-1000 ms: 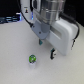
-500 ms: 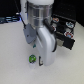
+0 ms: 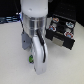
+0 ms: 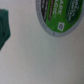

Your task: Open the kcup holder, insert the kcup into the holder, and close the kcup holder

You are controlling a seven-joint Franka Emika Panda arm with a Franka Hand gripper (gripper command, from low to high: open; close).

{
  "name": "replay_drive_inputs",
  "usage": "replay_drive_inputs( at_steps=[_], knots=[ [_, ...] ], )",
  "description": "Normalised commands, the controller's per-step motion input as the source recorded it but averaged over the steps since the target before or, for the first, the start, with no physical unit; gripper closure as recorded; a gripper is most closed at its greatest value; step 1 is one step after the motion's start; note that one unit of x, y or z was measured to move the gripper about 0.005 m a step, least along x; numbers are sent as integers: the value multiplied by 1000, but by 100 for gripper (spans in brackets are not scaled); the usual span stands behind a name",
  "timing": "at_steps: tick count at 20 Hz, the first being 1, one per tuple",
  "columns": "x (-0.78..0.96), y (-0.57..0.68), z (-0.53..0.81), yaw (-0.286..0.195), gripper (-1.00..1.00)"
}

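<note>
Arm hides kcup; claw partly seen.

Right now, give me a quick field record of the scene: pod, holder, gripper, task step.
kcup: green lid, flat on the white table, close under the wrist camera; mostly hidden behind the arm in the exterior view
kcup holder: black, on the exterior view's right, drawer out with pods showing inside
gripper: one finger visible at the wrist view's left edge; state cannot be told
arm: low over the kcup
task step: kcup not yet in holder

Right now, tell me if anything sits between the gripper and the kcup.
Nothing visible does. The wrist view shows the kcup on bare white table; one of the gripper's own tips is visible there.
</note>
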Motion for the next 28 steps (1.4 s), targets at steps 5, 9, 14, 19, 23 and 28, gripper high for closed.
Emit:
replay_drive_inputs(
  at_steps=[5, 9, 14, 19, 23, 28],
  knots=[
    [-90, -273, -64, -27, -100],
    [-60, -173, -50, -28, -100],
    [120, -95, -53, -28, -100],
    [168, -47, -3, -30, -100],
    [218, -25, 15, -36, -100],
    [210, -21, 18, -31, -100]
  ],
)
